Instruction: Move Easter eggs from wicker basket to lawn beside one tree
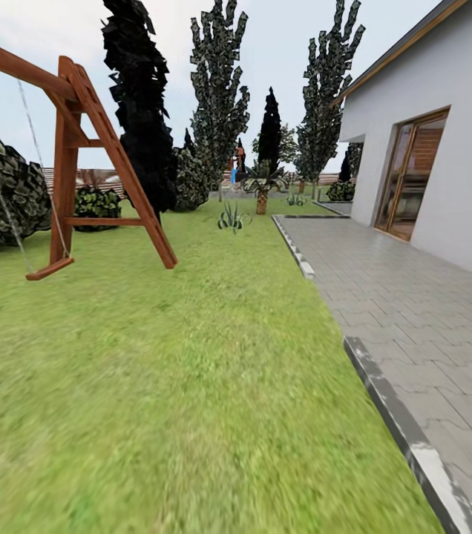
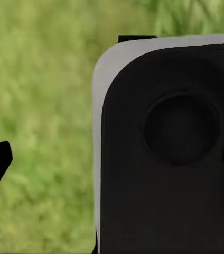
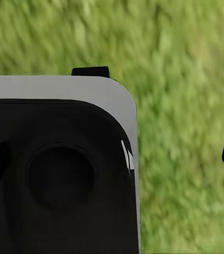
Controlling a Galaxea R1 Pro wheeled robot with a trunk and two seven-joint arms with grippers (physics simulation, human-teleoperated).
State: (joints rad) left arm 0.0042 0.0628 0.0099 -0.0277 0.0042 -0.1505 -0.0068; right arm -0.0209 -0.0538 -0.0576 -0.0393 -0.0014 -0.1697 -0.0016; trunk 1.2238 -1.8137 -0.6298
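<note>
Gripper state can't tell, either arm; wrist views show robot body over blurred lawn. Trees upper centre. Eggs, basket unseen; judged light, smooth, grip across the middle.

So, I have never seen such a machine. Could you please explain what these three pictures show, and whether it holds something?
A wheeled two-armed robot in a simulated garden. The large picture comes from its head camera: the lawn, a wooden swing frame, trees, a small palm, a paved path and a house. The two small pictures come from cameras near each gripper, looking down at grass past a dark rounded part of the robot. Whether the grippers are open or shut cannot be told, and nothing is seen held. The robot seems to be travelling.
</note>
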